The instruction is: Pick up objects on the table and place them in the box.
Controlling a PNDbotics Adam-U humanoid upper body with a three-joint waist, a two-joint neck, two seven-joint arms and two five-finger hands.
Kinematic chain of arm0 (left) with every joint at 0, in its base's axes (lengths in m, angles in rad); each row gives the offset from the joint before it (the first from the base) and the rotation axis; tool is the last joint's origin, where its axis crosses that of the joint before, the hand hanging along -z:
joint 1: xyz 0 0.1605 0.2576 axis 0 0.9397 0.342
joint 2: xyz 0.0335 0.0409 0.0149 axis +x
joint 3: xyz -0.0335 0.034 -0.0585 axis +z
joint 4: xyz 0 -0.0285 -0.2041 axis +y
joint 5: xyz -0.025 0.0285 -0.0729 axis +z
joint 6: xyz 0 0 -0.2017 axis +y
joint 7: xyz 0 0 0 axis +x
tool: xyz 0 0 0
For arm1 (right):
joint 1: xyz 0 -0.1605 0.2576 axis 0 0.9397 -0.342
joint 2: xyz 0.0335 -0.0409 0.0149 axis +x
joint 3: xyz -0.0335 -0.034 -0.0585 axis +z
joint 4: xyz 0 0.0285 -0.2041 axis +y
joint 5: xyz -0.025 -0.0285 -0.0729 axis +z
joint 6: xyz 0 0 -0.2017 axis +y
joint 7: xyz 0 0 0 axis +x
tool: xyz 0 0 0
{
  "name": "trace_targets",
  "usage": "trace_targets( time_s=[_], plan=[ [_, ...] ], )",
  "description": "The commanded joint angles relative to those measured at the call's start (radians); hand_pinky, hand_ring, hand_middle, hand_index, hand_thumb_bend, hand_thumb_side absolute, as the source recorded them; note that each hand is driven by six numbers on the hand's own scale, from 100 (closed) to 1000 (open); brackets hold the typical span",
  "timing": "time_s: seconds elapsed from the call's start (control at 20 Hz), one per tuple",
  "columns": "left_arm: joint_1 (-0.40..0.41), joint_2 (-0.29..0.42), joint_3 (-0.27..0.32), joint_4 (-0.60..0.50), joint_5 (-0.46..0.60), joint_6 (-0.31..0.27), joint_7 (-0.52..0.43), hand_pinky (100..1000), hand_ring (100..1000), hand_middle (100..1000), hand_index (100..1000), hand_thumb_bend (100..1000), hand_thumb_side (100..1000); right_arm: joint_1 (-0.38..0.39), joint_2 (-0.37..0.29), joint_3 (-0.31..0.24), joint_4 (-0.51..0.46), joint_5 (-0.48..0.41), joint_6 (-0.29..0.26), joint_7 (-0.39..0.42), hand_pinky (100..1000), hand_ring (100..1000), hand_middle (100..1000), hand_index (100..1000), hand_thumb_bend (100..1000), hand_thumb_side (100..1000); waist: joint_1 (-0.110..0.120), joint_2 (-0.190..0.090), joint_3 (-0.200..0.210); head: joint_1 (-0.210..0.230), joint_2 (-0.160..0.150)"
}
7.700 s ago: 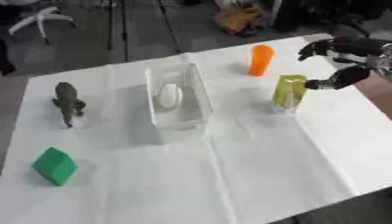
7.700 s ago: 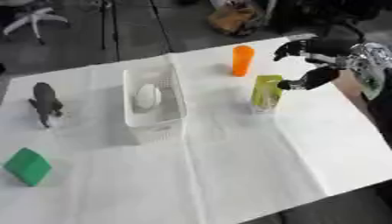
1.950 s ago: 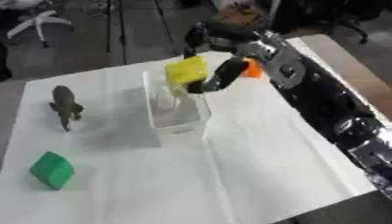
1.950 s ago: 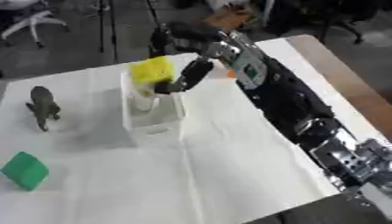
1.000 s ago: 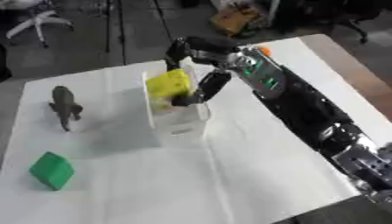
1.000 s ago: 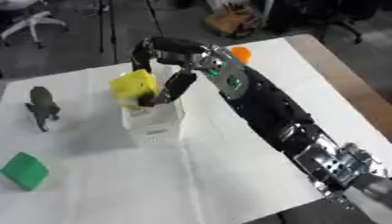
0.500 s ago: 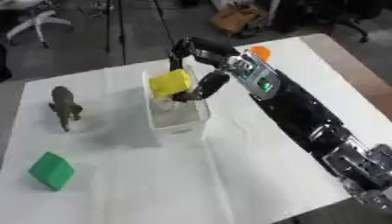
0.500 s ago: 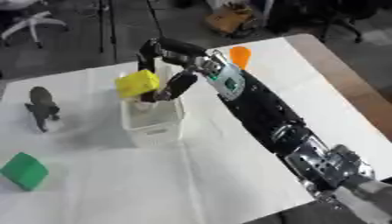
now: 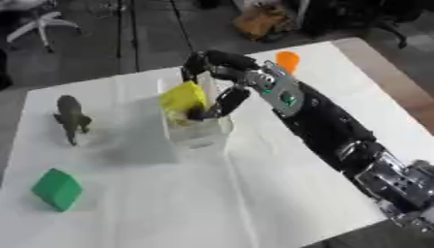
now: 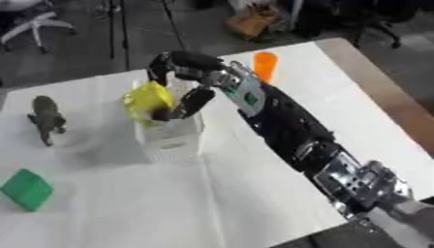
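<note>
Right hand (image 9: 219,80) now low over box (image 9: 196,137), not off by orange cup (image 10: 265,63). Fingers (image 9: 222,103) clamped on yellow carton (image 9: 183,98), half inside box. Next: let go. Dinosaur (image 9: 72,117), green block (image 9: 57,188) wait on counter (image 9: 254,203), far from fingers.

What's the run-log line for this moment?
right hand: shut on yellow object | position: over box | on table: dinosaur, green block, orange cup | left hand: not in view

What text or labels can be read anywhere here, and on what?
None readable.
Yellow carton, held by the right hand over the white box: any print too blurred.
Forearm panel: a small green mark, not legible.
Orange cup, green block, dinosaur figure: no markings visible.
</note>
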Motion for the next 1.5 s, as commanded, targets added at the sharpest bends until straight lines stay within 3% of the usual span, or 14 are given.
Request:
trace_targets(
  time_s=[0.05,0.65,0.7,0.75,0.8,0.85,1.25,1.5],
  plan=[
    [-0.016,0.012,0.003,-0.014,0.002,-0.002,-0.003,617,675,632,748,321,984,-0.013,-0.022,0.013,-0.026,0.035,-0.130,0.165,607,636,607,740,107,524,0.000,-0.011,0.001,-0.002,-0.009],
    [-0.015,0.012,0.003,-0.013,0.003,-0.002,-0.004,618,675,632,749,320,985,-0.010,-0.024,-0.004,-0.036,0.045,-0.130,0.307,654,689,695,826,139,595,-0.001,-0.011,0.000,-0.003,-0.010],
    [-0.014,0.012,0.003,-0.013,0.003,-0.002,-0.004,618,675,632,749,320,985,-0.010,-0.027,-0.007,-0.037,0.050,-0.130,0.315,700,736,776,874,199,638,-0.002,-0.012,0.000,-0.003,-0.010],
    [-0.014,0.012,0.003,-0.013,0.003,-0.002,-0.003,618,675,632,749,320,985,-0.009,-0.028,-0.011,-0.039,0.057,-0.130,0.320,700,736,776,874,199,638,-0.002,-0.012,0.000,-0.003,-0.010],
    [-0.014,0.012,0.004,-0.013,0.003,-0.002,-0.003,618,675,632,749,319,985,-0.009,-0.032,-0.015,-0.041,0.066,-0.130,0.325,749,781,851,915,286,695,-0.002,-0.012,-0.001,-0.003,-0.010],
    [-0.013,0.012,0.004,-0.013,0.003,-0.002,-0.003,618,675,632,749,319,985,-0.009,-0.035,-0.020,-0.042,0.078,-0.130,0.329,749,781,851,915,286,695,-0.002,-0.012,-0.001,-0.003,-0.010],
    [-0.013,0.013,0.003,-0.012,0.003,-0.002,-0.004,618,675,632,749,319,985,-0.004,-0.039,-0.034,-0.036,0.174,-0.130,0.290,768,801,888,938,337,736,-0.004,-0.013,-0.001,-0.003,-0.009],
    [-0.013,0.013,0.005,-0.013,0.003,-0.002,-0.003,618,676,632,749,319,985,-0.001,-0.041,-0.039,-0.045,0.181,-0.130,0.240,742,783,876,935,329,665,-0.003,-0.012,-0.002,-0.002,-0.009]
  ],
)
